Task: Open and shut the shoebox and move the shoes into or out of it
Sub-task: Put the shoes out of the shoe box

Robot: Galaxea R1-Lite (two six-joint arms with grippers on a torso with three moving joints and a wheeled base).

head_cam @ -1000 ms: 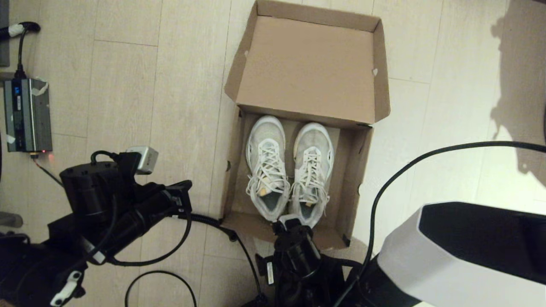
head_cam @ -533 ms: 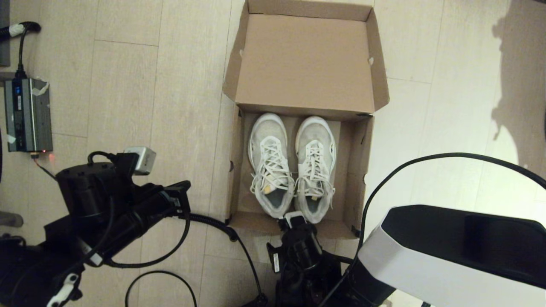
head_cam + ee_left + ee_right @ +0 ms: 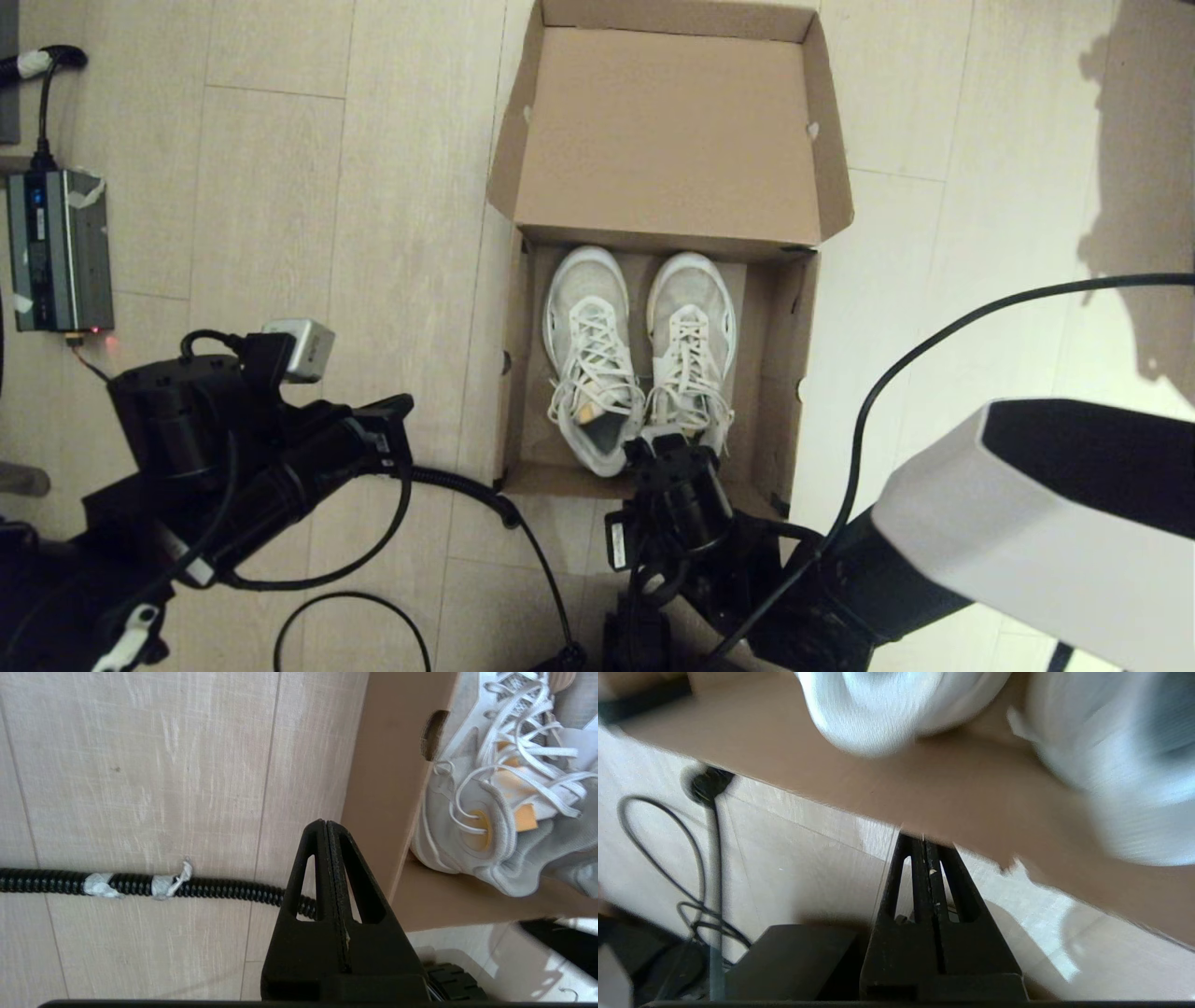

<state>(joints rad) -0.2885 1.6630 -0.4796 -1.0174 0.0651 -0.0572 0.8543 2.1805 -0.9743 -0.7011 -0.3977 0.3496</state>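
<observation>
Cardboard shoebox [image 3: 789,341] lies open, the shoes [image 3: 639,359] inside, just ahead of the right gripper [image 3: 926,842], whose fingers are pressed together at the near wall. Left gripper [image 3: 325,826], also closed, waits beside. I judge a shoe grasp comes next; the fingers must first spread.

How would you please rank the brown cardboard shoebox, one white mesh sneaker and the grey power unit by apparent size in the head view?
1. Brown cardboard shoebox, with lid open.
2 and 3. White mesh sneaker and grey power unit look alike, so I leave them unranked.
</observation>
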